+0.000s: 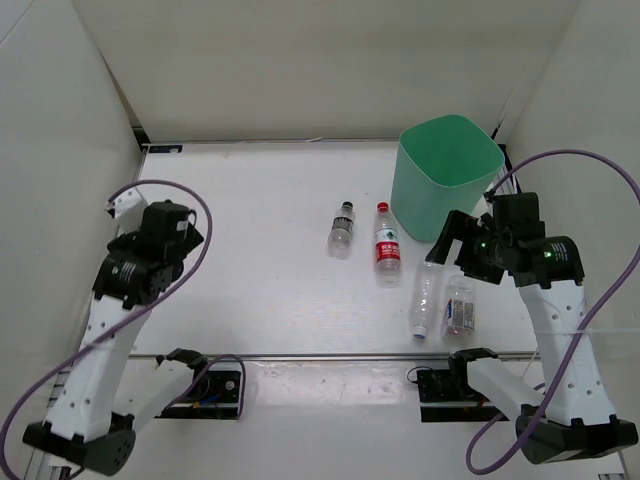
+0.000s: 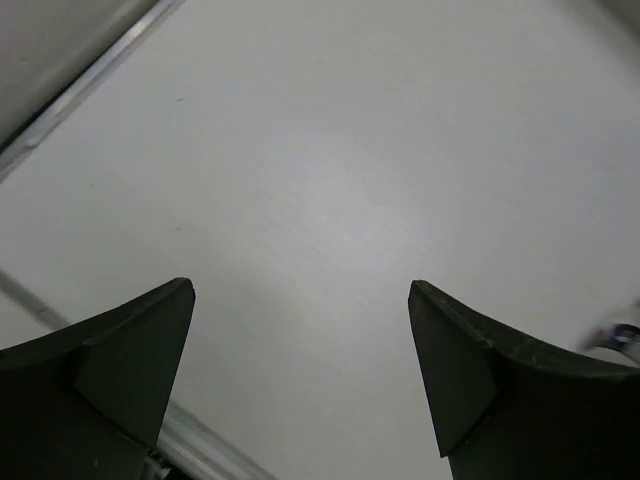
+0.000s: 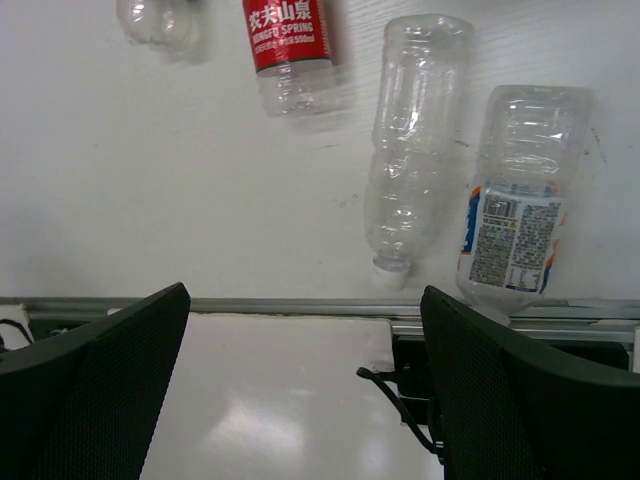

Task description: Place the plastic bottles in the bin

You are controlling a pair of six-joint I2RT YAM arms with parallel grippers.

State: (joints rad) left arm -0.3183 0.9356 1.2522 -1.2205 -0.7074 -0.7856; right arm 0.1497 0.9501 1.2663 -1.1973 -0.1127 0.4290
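Currently all four bottles lie on the counter [image 1: 250, 290], none in the bin [image 1: 430, 205], which stands at the far right. Left to right: dark-cap bottle [image 1: 342, 227], red-cap bottle [image 1: 387, 243], slim bottle [image 1: 426, 298], blue-label bottle [image 1: 460, 305]. The last two lie side by side near the front rail.

Right pincer [image 3: 303, 292] hangs over that pair, fingers wide apart, empty. Left pincer [image 2: 300, 290] likewise apart, over bare counter.

Bottles likely light, thin-walled, slick, apt to roll or dent. Grip across mid-body.

Right wrist view crops the dark-cap and red-cap bottles. Contents unclear.
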